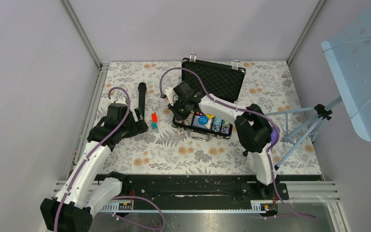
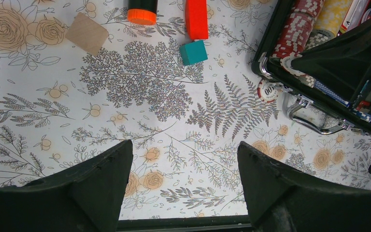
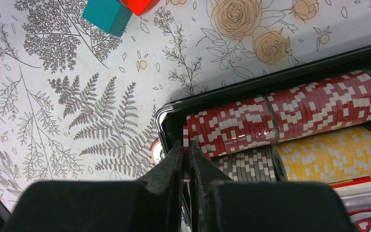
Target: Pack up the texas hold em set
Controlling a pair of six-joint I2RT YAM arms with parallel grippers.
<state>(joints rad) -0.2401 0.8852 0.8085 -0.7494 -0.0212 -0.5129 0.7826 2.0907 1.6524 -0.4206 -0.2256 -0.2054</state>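
The black briefcase lies open mid-table, lid up, with chip rows and card decks in its tray. My right gripper is shut on a red striped poker chip, held on edge at the left end of the red chip row. Yellow chips and grey chips fill the row beside it. One loose red-and-white chip lies on the cloth against the case's front left corner. My left gripper hangs open over bare cloth left of the case, holding nothing.
A red block, a teal block and a tan square piece lie on the cloth left of the case. The black microphone's orange end points this way. An ironing board stands at the right.
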